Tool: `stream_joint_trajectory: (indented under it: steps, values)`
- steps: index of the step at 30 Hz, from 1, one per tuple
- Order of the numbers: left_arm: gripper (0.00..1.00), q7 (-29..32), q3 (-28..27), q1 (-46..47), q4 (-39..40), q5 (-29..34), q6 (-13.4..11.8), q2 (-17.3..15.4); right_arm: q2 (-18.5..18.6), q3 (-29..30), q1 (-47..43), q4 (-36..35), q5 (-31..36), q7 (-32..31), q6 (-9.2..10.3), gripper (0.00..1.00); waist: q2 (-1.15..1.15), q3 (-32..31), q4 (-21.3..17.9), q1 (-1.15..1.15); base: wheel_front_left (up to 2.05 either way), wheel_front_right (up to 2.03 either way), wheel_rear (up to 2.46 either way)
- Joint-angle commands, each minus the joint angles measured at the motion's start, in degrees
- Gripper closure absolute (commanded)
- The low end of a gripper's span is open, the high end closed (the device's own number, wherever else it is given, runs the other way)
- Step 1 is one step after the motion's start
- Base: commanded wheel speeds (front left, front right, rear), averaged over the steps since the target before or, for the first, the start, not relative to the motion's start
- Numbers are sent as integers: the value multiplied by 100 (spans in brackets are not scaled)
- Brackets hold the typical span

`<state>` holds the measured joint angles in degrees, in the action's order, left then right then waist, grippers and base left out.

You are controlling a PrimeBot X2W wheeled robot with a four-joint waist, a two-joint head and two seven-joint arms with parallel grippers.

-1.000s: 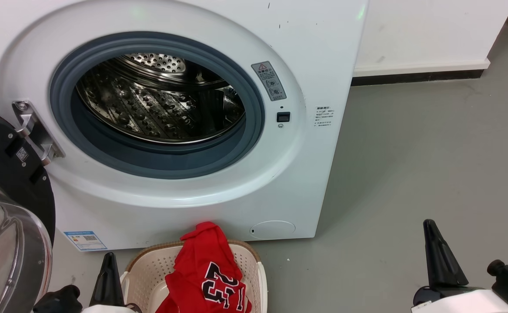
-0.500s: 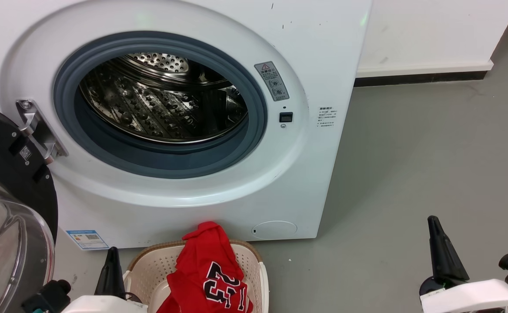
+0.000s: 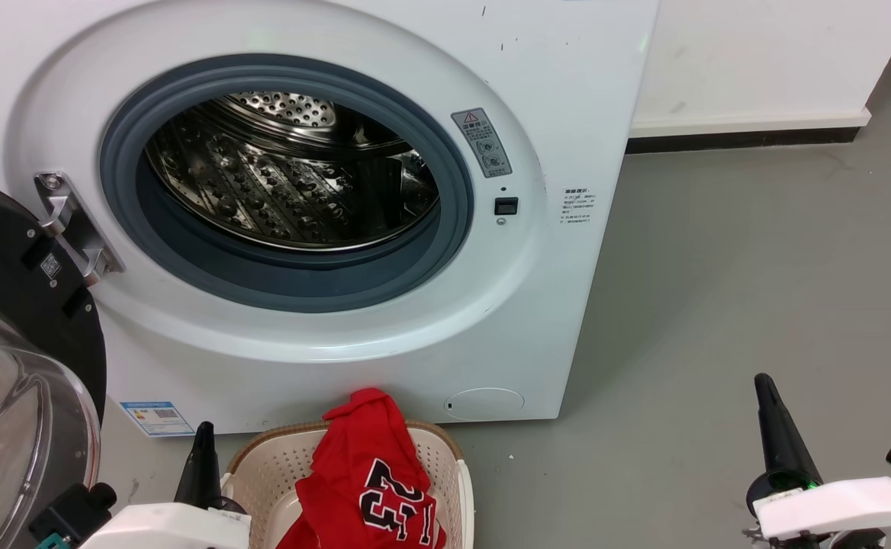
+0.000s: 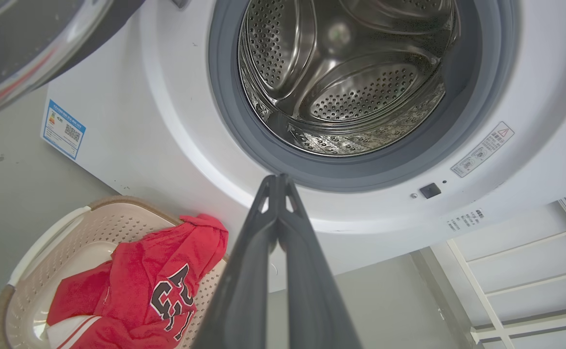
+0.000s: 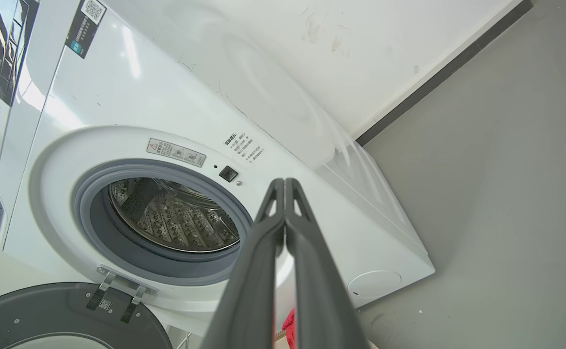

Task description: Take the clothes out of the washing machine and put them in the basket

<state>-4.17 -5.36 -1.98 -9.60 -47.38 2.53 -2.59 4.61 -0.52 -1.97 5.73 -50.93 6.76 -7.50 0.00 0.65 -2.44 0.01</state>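
Left claw (image 4: 277,177) and right claw (image 5: 284,181) pinched together; clothes (image 3: 361,467) in basket (image 3: 271,471).

The left tool (image 3: 204,438), two long dark fingers pressed together and holding nothing, points up at lower left. The right tool (image 3: 764,389) stands likewise at lower right, fingers together, empty.

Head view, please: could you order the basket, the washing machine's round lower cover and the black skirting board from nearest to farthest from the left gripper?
From the left gripper:
1. basket, close beside it on its right, on the floor.
2. round lower cover, low on the right of the washing machine front.
3. black skirting board, far right, along the wall behind.
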Motion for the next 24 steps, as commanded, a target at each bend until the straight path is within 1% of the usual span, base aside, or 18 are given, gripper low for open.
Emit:
stream_joint_trajectory:
  steps: [1, 17, 24]
  values:
    - [100, 44, -21, 154, 32, -220, 46, -24, 46, 24, 172, -8, -225, -48, 0, 100, 0, -1, 6, -1, 0, 0, 0]
    - [100, 314, -48, 345, -93, -1348, 169, -28, 57, 113, 349, 208, -1337, -315, 0, 100, 0, -10, 54, -1, 0, 0, 0]
    - [100, 409, -58, 406, -134, -1729, 216, -29, 58, 149, 404, 282, -1708, -410, 0, 100, 0, -14, 72, -1, 0, 0, 0]
